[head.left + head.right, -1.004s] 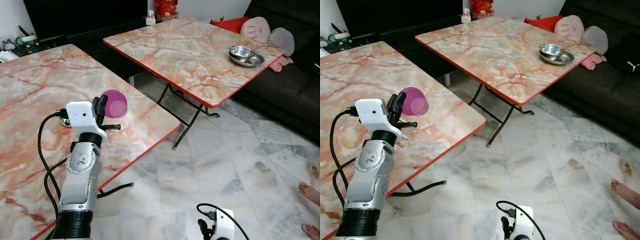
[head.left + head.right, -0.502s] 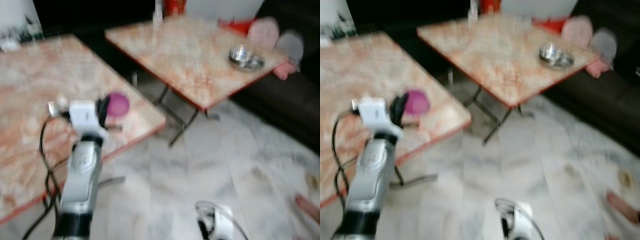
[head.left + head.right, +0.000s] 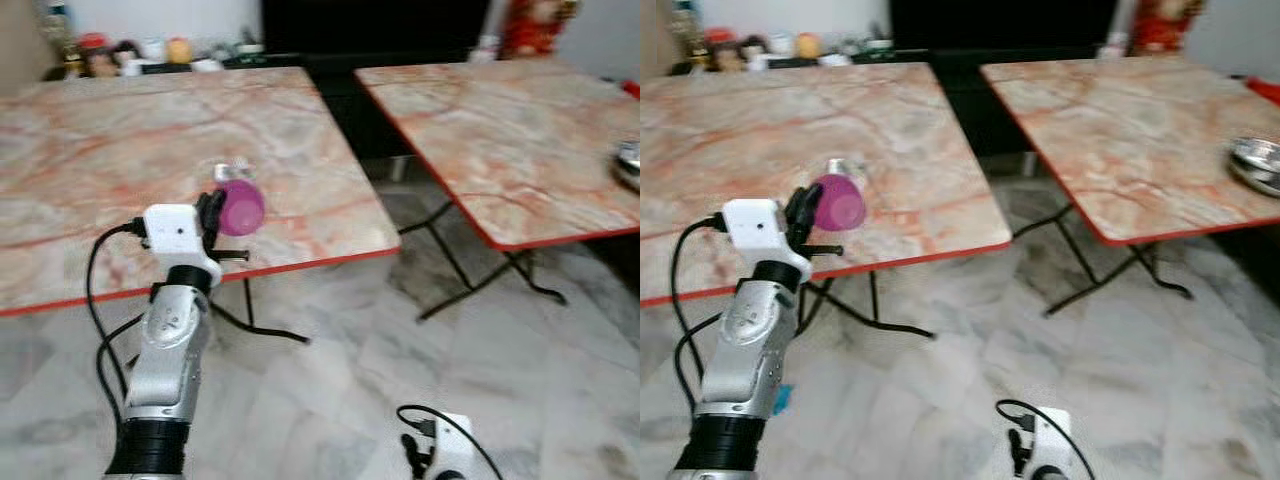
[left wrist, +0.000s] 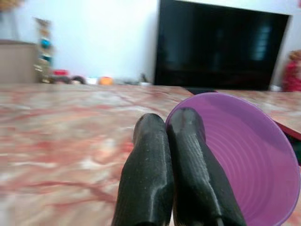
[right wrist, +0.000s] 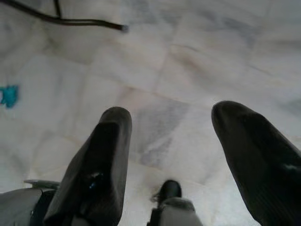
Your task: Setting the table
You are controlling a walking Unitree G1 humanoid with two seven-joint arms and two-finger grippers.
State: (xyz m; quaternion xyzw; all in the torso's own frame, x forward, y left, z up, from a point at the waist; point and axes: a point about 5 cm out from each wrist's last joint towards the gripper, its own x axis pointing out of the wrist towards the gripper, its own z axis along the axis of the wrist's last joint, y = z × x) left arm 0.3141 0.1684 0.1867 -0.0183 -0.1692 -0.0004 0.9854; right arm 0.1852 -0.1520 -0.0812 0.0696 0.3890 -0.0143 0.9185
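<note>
Our left arm is raised in front of us, forearm upright and wrist bent forward, so that our left gripper (image 3: pixel 213 213) sits over the near edge of the marble-patterned folding table with a red rim (image 3: pixel 120 150). Its two black fingers (image 4: pixel 188 155) are pressed together on the rim of the translucent purple plastic cup (image 3: pixel 241 208), one finger inside the wall and one outside, as far as the blurred wrist view lets us judge. The cup lies on its side in the grip: its long axis runs roughly level, base pointing toward two o'clock away from us and its open mouth facing back toward the wrist camera. It hangs well above the tabletop, near the table's front right corner.

Our right gripper (image 5: pixel 171 155) hangs low at five o'clock over the pale marble floor tiles (image 5: pixel 155 56), its fingers spread well apart around nothing.

At two o'clock stands a second marble-patterned table (image 3: pixel 500 120).
</note>
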